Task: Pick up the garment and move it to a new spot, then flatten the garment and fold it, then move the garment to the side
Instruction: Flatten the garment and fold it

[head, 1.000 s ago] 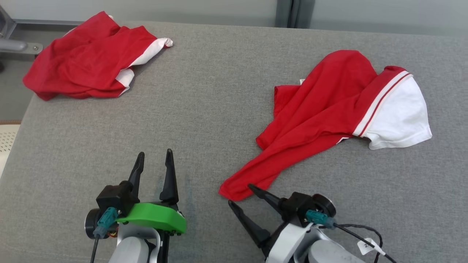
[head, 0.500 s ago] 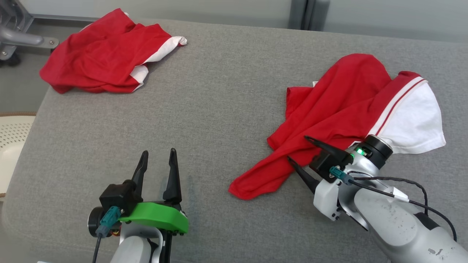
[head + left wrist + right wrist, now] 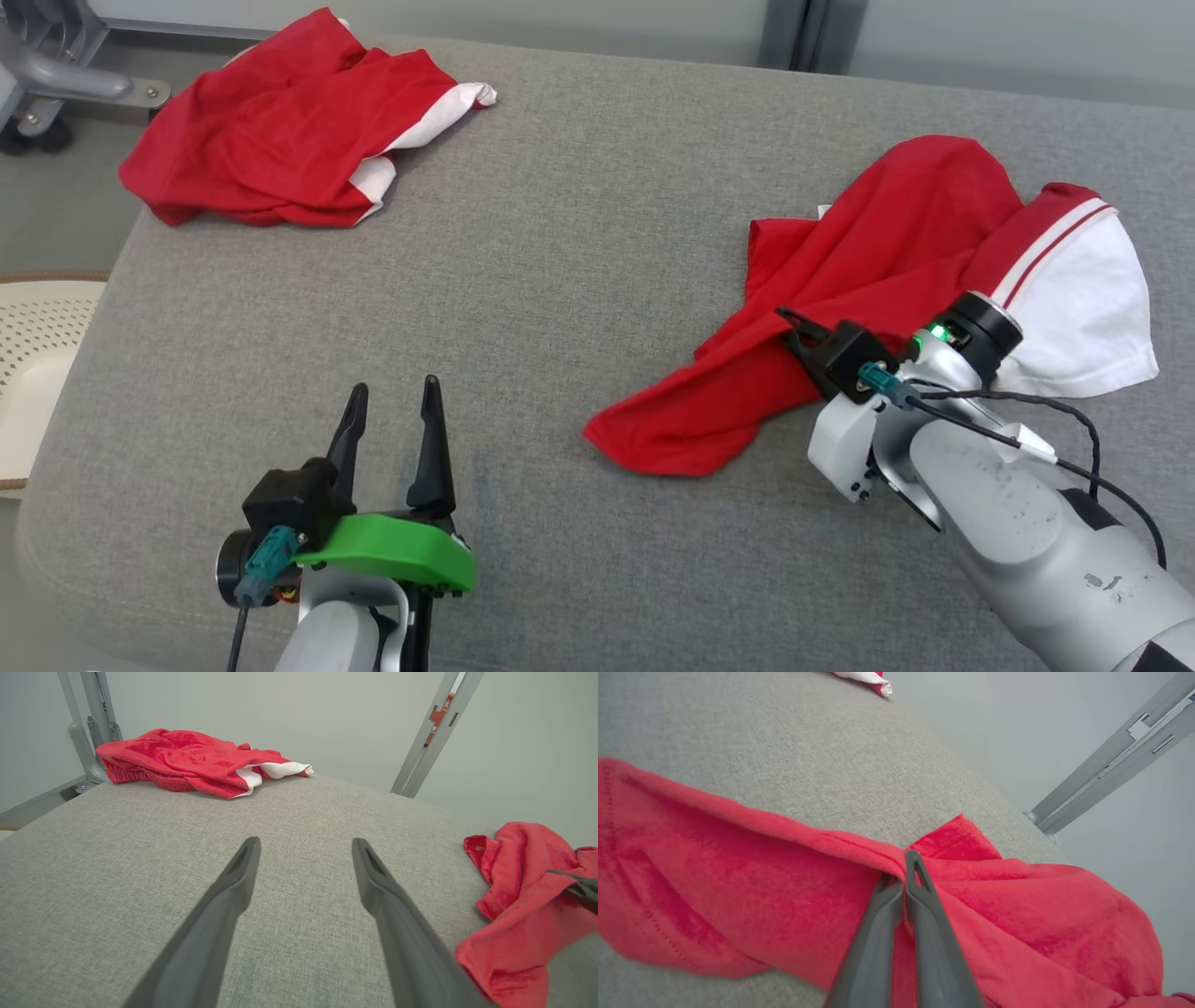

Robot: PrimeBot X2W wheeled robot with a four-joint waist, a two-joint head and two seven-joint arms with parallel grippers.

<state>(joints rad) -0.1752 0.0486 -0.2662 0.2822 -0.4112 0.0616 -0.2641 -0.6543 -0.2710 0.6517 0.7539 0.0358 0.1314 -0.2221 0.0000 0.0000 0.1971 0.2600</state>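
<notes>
Right gripper (image 3: 789, 319) clamped on a fold of the red garment (image 3: 878, 233); left gripper (image 3: 394, 385) fingers wide, above the grey cushion (image 3: 560, 280).

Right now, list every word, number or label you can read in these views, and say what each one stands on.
No text here can be read.
Orange tag on the grey post: dark marks, too small to read.
White tag on the black cable: no print legible.
</notes>
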